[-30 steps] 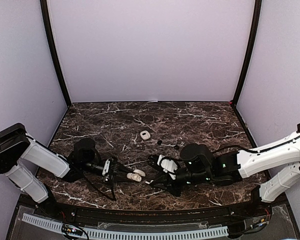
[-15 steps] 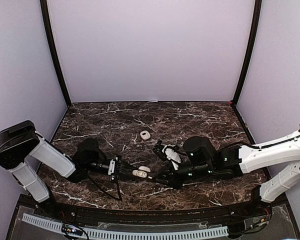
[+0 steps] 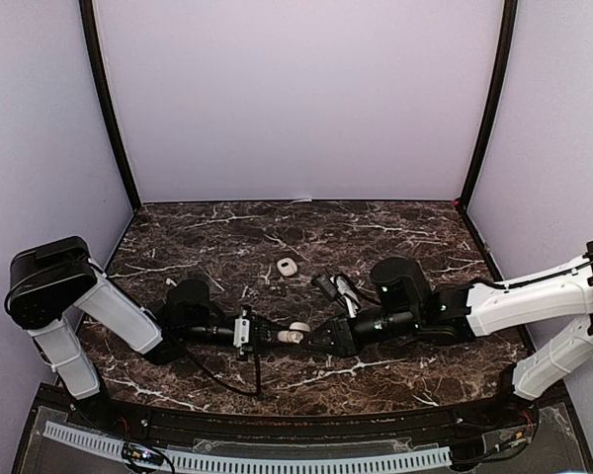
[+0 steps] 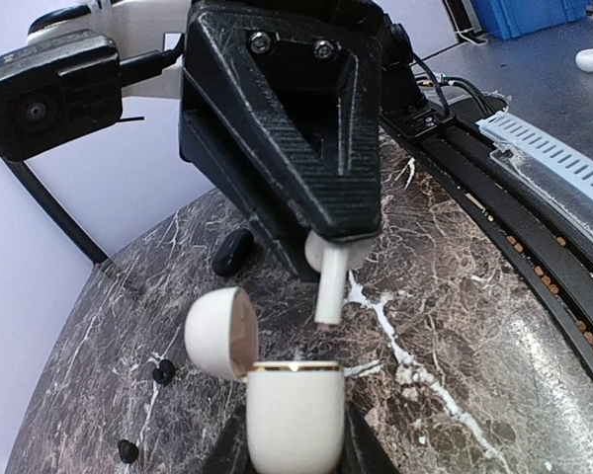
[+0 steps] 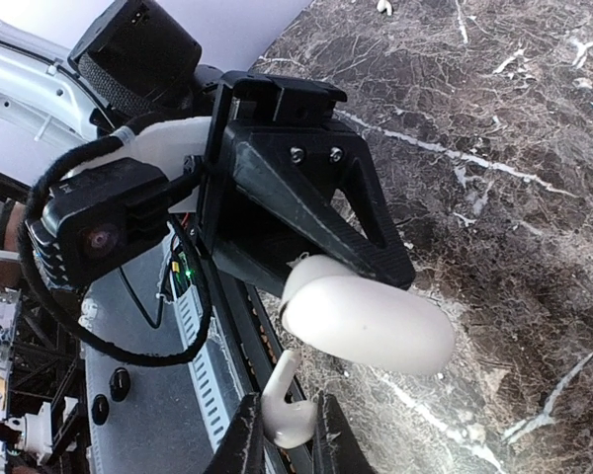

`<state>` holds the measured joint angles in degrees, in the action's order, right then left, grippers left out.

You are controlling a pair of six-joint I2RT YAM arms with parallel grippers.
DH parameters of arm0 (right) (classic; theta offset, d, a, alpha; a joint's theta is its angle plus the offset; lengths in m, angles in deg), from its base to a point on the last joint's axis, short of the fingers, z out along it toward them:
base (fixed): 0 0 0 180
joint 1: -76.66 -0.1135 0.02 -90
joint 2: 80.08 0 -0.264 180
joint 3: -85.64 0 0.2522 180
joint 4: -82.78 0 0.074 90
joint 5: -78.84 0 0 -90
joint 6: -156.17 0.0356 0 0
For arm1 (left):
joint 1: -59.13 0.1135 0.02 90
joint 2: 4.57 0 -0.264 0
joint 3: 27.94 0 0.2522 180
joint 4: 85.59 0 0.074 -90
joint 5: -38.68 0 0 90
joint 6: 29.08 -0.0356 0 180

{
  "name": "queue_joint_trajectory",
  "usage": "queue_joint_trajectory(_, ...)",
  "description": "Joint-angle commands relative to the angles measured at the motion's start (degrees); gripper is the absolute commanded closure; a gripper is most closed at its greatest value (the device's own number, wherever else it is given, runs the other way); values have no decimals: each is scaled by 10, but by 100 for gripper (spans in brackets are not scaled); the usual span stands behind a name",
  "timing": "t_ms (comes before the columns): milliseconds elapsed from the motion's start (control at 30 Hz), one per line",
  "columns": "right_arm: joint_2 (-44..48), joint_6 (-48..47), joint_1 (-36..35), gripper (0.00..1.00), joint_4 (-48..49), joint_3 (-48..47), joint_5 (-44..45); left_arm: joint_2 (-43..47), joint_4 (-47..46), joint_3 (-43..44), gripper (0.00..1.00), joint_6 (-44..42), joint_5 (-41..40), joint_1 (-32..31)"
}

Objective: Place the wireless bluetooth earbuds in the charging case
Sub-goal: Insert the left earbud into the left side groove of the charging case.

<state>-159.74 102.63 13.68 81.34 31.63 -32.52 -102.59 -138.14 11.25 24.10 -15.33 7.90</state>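
Drawn closer together since earlier. Clamping open charging case (image 4: pixel 295 415) in left gripper (image 3: pixel 282 336), pinching white earbud (image 4: pixel 328 286) in right gripper (image 3: pixel 321 339).

Earbud (image 4: pixel 327 291) just above open charging case (image 4: pixel 289 415), front-centre of table (image 3: pixel 405 232); 2nd case (image 3: pixel 288 267) behind them, well apart.

I look down on a dark brown marble-patterned desk (image 3: pixel 395 222) veined in white. It is boxed in by a plain pale lilac back wall (image 3: pixel 296 99) and matching side walls (image 3: pixel 30 148). Black posts (image 3: pixel 107 109) run up the rear corners. A white slotted strip (image 3: pixel 277 460) lies along the near edge. The light is soft and even. My left wrist view catches a blue bin (image 4: pixel 534 14) beyond the desk.
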Motion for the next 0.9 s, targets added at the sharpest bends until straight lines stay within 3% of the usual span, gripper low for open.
queue_joint_trajectory(0, -8, 25, 6, 97, 36, 1, -14, -6, -40, 7, 97, 9, -47, -11)
queue_joint_trajectory(333, -25, 42, 11, 98, 47, 0, -8, -5, -58, -1, 98, 5, -40, -16)
queue_joint_trajectory(867, 27, 51, 22, 99, 93, 40, 11, -16, -91, -11, 99, 15, -40, -19)
